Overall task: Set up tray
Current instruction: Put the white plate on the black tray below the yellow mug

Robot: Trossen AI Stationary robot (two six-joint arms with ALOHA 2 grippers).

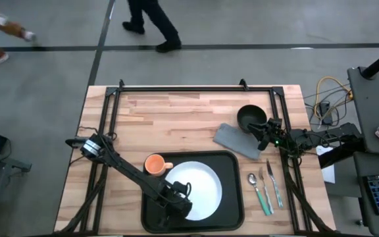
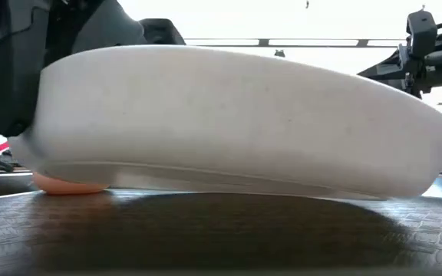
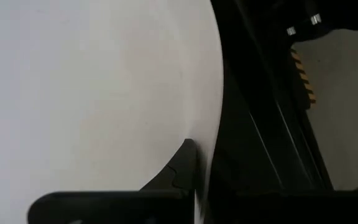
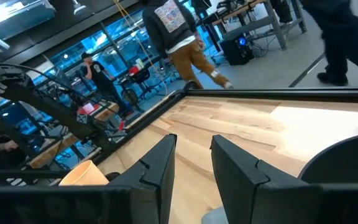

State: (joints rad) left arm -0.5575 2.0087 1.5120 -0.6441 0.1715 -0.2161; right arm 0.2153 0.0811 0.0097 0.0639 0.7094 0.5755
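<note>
The black tray (image 1: 232, 210) lies at the table's near middle. The white plate (image 1: 199, 187) is over it and fills the low view (image 2: 236, 123) and the left wrist view (image 3: 92, 87). My left gripper (image 1: 178, 201) is shut on the plate's near-left rim. An orange cup (image 1: 154, 164) stands at the tray's far-left corner, just past the plate. My right gripper (image 1: 266, 136) hovers slightly open above the table's right side, between a dark bowl (image 1: 250, 117) and a grey napkin (image 1: 237, 142). In its wrist view (image 4: 192, 163) nothing sits between the fingers. My left gripper holds the plate by its near-left rim (image 3: 211, 155), slanting in from the table's left. One finger (image 3: 182, 167) lies on the plate's upper face; the plate hides the other. The plate sits tilted, its held side raised, its underside low over the tray (image 2: 206, 230).
A spoon (image 1: 255, 184), a fork (image 1: 266, 187) and a knife (image 1: 275, 185) lie side by side right of the tray. Bare wood spans the table's far half left of the bowl and napkin. People walk on the floor beyond the far edge.
</note>
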